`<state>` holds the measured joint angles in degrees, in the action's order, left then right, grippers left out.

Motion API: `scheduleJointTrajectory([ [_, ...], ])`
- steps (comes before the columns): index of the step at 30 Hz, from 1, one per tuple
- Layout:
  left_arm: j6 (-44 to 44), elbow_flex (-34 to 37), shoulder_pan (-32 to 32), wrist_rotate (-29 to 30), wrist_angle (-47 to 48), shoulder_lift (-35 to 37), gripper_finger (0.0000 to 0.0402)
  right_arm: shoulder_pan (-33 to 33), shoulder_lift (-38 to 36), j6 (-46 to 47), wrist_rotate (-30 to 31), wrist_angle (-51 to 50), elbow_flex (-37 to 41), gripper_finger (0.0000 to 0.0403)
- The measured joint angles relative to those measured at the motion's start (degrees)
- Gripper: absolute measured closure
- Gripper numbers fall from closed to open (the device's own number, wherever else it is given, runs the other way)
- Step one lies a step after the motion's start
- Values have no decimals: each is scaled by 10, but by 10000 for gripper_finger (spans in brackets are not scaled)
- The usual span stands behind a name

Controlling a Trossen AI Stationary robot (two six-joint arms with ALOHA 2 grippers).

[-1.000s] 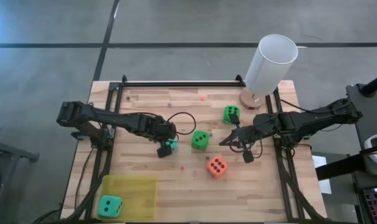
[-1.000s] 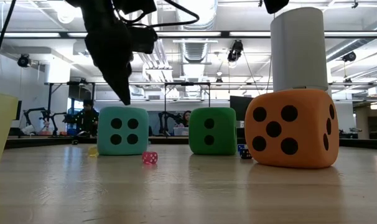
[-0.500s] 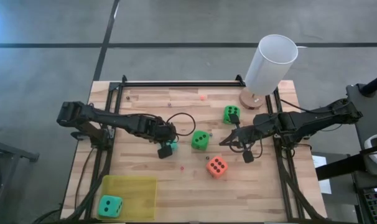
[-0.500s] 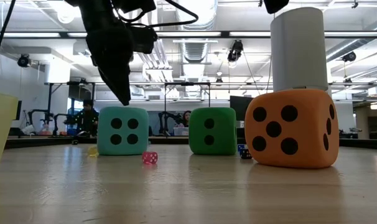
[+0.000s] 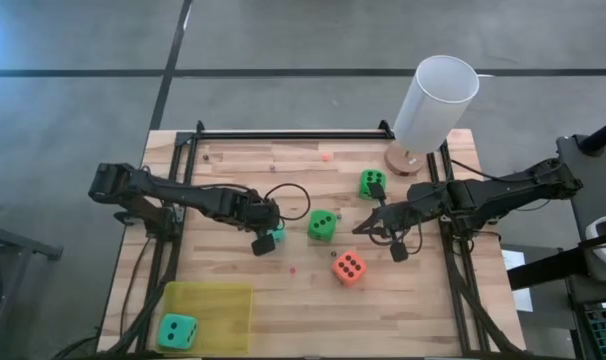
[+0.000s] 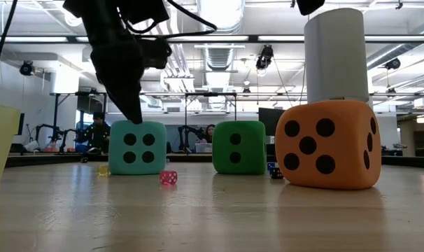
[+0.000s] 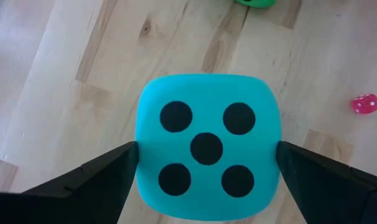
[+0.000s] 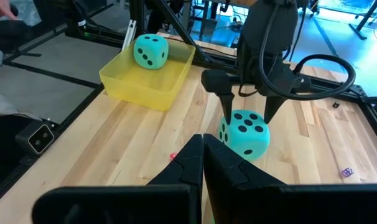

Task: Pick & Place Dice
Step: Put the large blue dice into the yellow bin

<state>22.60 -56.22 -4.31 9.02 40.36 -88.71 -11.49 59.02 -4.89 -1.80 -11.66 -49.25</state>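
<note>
The left gripper [image 8: 246,102] has come down over the last second: in the low view its fingers, which hung above the teal die [image 7: 207,146], now reach the die's top edge. Its fingers are spread wide, one tip on each side of the cube, as the left wrist view shows, with the five-pip face between them. They straddle the die but have not yet pinched it; whether the tips already touch its sides cannot be told. The die itself has not shifted on the wooden table [image 5: 233,170]. This looks like the end of the approach, so the likely next step is to close and lift.

The yellow tray [image 5: 211,303] at the table's near left corner already holds the other teal die [image 5: 176,330], which suggests it is the drop-off, well apart from the present grasp. Three other large dice still lie loose: a green die [image 5: 321,224] just beside the straddled one, a second green die [image 5: 371,183] farther toward the white cylinder [image 5: 435,100], and the orange-red die [image 5: 348,267].

The right gripper [image 5: 361,228] waits with fingers pressed together, near the green dice, unmoved.
</note>
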Motion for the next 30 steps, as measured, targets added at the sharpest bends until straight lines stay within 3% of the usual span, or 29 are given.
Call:
scheduleJointTrajectory([
  [30, -18, 17, 0, 3, -27, -2, 17, 0, 0, 4, 0, 0, 0, 394],
])
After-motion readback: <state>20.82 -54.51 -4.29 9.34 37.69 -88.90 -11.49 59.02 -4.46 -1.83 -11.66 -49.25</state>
